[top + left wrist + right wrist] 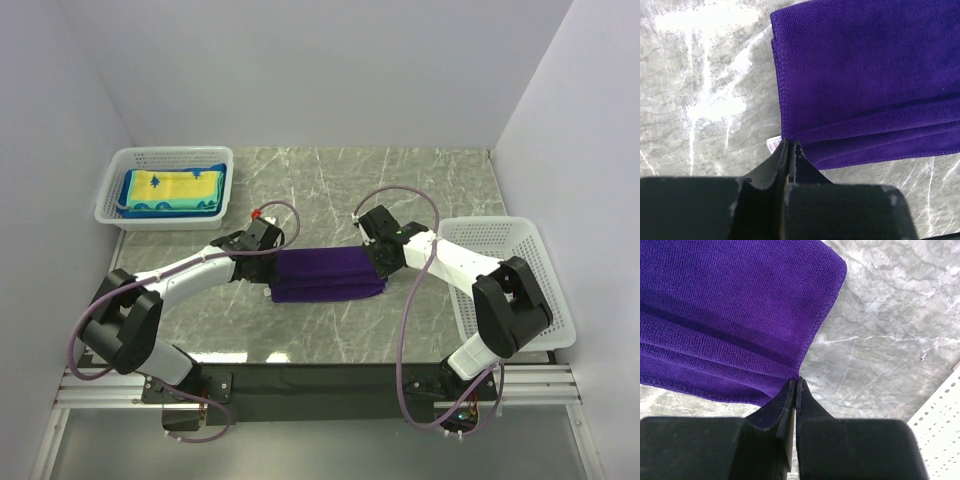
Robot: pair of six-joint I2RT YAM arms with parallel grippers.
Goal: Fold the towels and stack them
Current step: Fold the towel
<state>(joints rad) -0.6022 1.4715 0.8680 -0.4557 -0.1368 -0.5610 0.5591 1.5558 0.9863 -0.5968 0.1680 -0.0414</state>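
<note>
from above, the purple towel [325, 273] lies folded in the middle of the surface [330, 180], with my left hand [262, 262] at its left end and my right hand [383, 262] at its right.

left wrist: my hand is closed, seemingly pinching only the very edge. a pull could slip it free.

right wrist: closed on the hem likewise. if one side lets go, the fold skews or the layers slide apart.

towel [328, 275] on table [330, 190] between left basket [170, 152] and right basket [490, 240]
</note>
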